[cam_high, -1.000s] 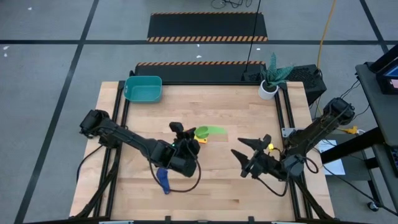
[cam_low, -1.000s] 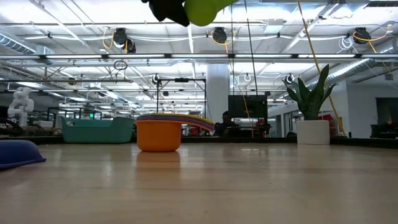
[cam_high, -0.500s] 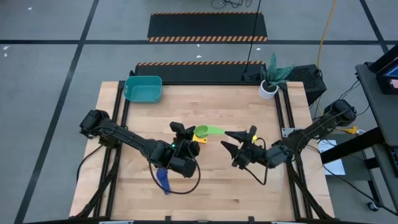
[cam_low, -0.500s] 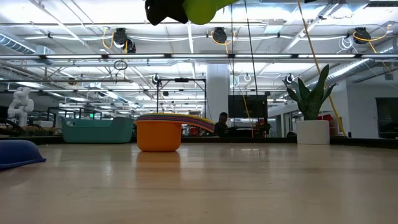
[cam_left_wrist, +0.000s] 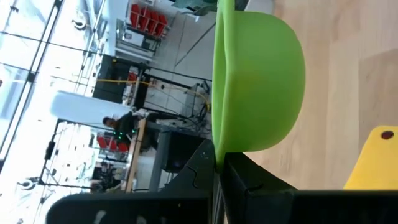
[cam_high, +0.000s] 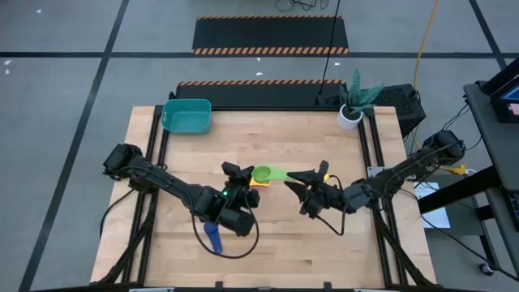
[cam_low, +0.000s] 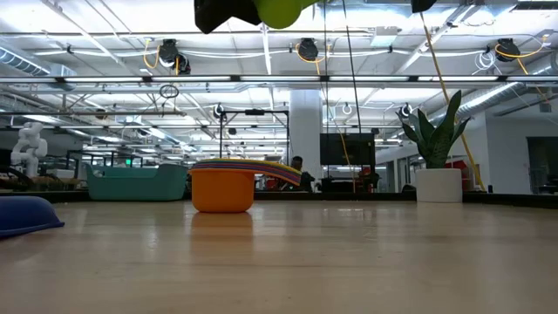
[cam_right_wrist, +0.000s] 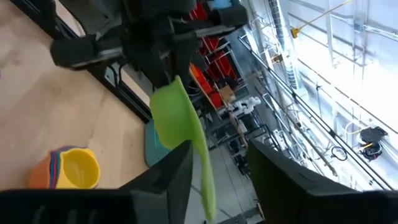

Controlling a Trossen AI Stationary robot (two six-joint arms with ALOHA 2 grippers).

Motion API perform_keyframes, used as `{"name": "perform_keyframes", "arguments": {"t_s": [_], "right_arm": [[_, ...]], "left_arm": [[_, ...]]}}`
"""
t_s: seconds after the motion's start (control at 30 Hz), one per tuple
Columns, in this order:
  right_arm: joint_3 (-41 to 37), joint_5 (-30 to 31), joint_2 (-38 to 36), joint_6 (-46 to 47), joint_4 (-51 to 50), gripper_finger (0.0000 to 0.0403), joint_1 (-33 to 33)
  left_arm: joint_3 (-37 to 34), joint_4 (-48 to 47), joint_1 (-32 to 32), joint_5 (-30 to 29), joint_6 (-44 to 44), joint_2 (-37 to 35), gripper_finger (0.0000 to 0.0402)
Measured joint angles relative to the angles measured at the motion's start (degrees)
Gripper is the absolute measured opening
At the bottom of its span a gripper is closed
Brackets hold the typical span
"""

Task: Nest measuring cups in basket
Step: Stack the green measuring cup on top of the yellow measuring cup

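Bare tabletop (cam_high: pixel 324 251) around nested cups (cam_high: pixel 258 183)

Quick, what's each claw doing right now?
Left claw: closed, holding the green cup by its rim.
Right claw: fingers open around the green cup's handle, not gripping it.

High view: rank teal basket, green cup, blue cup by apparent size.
1. Teal basket, clearly largest.
2. Green cup, handle included; held above the table, so nearer the camera and flattered.
3. Blue cup, partly hidden by the left arm; close to the green, unsure.
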Motion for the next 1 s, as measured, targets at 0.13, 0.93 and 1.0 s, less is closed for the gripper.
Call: {"name": "perform_keyframes", "arguments": {"t_s": [0.13,0.93,1.0], "right_arm": [[0.0,-0.63,0.0,-0.25,-0.17,0.0119,-0.56],[-0.02,-0.6,-0.04,-1.03,-2.14,0.0086,-0.82],[-0.01,-0.52,-0.04,-1.08,-2.32,0.007,-0.82]], "left_arm": [[0.0,0.0,0.04,0.0,1.25,0.0,0.0005],[0.0,4.48,-0.37,-1.51,4.17,-0.52,0.0009],[0.0,4.39,-0.34,-1.48,4.15,-0.61,0.0008]]}}
